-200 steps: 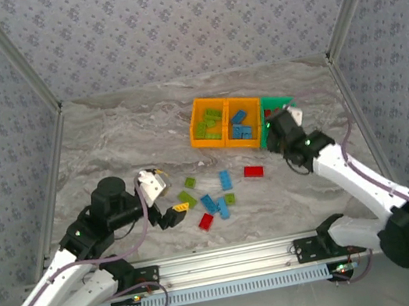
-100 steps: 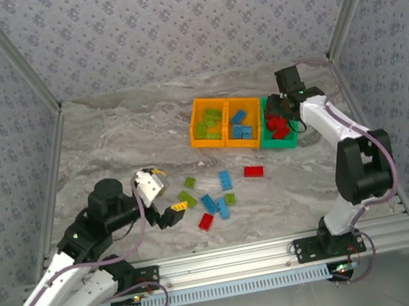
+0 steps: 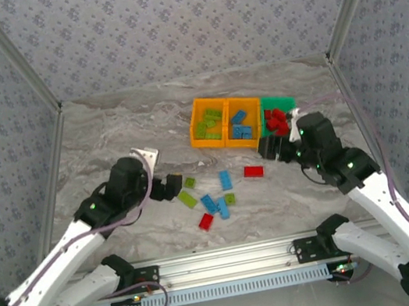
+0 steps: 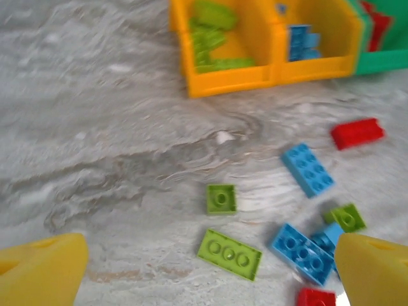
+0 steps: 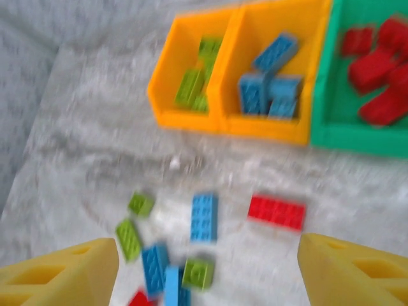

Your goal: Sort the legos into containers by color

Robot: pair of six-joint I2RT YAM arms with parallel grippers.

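Under right claw, green bin partly hidden, legos blurred

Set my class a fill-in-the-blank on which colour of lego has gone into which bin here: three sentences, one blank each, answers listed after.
1. The green bin holds only ___ bricks.
2. The binned blue bricks lie in the ___ of the three bins.
3. The binned lime green bricks lie in a bin coloured ___.
Missing words: red; middle; orange.
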